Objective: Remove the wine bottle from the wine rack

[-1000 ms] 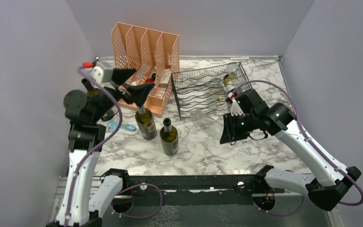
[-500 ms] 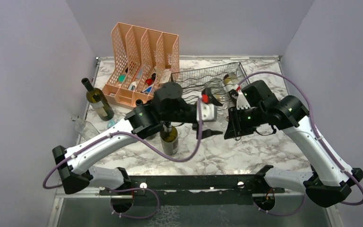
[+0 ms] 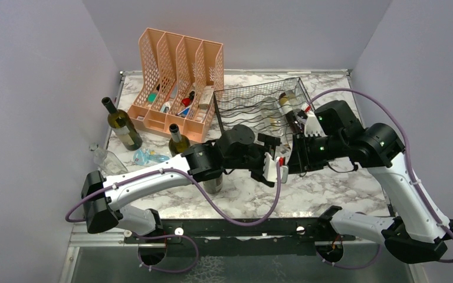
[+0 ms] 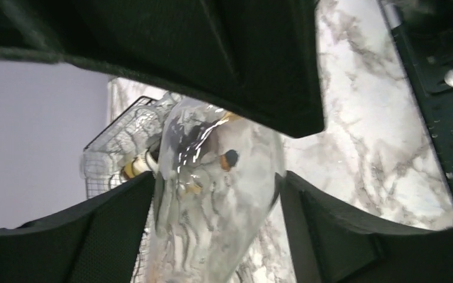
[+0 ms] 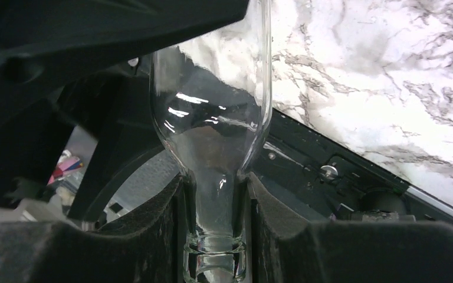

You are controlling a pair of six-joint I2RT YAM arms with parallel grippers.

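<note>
Green wine bottle (image 3: 120,125): it is seen standing upright on the marble table (image 3: 330,194), at the far left.
File organiser (image 3: 177,82): peach plastic, placed at the back left, with small items kept in its slots.
Left gripper (image 4: 218,183): it is reached across to the middle of the table. Its fingers (image 4: 94,236) are set on both sides of the clear wine bottle's body and are closing on the glass.
Clear wine bottle (image 4: 224,194), look: colourless glass, seemingly empty, with no label to be seen. The marble is visible through the wide body, and a thick lip is seen at the mouth.
Clear wine bottle, axis: the long axis is laid along the right fingers, with the mouth turned toward the right wrist and the base away from it. The exact tilt cannot be told.
Clear wine bottle, place: it is between the two grippers, off the rack and above the table, near the rack's front edge.
Wine rack (image 3: 259,112): black wire, at the back right. One bottle with a pale label (image 3: 286,109) is laid in its right cradle.
Right gripper (image 5: 215,177): it is clamped on the neck of the clear wine bottle, with one finger (image 5: 153,236) pressed on each side.
</note>
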